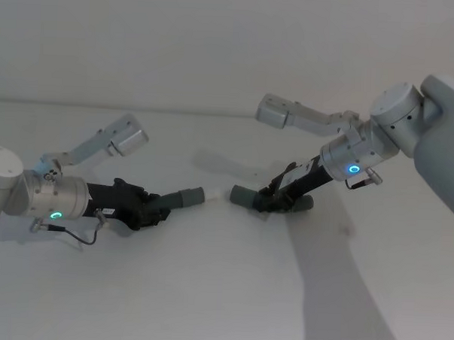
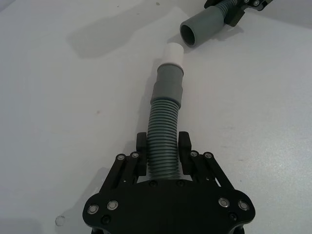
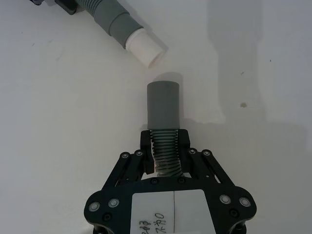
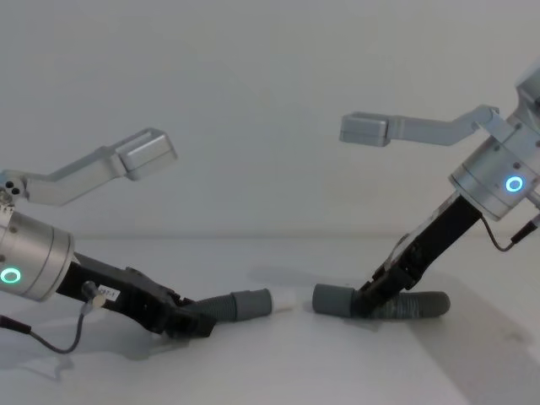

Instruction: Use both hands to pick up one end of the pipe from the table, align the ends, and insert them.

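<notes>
Two dark-grey corrugated pieces of the pipe lie low on the white table (image 1: 222,290), end to end. My left gripper (image 1: 153,212) (image 2: 163,150) is shut on the corrugated part of the left piece (image 2: 163,131). That piece's grey cuff (image 2: 168,87) carries a whitish tip (image 2: 174,52) (image 4: 283,299) pointing right. On the right piece (image 3: 165,146), my right gripper (image 1: 275,198) (image 3: 165,144) is shut just behind its plain cuff (image 3: 164,105) (image 1: 241,195). A small gap separates the two ends, and they are slightly out of line.
The right piece's corrugated tail (image 4: 418,305) trails on the table behind the right gripper. Grey arm links (image 1: 119,143) (image 1: 290,112) hang above both wrists. Open white table lies in front of the pieces.
</notes>
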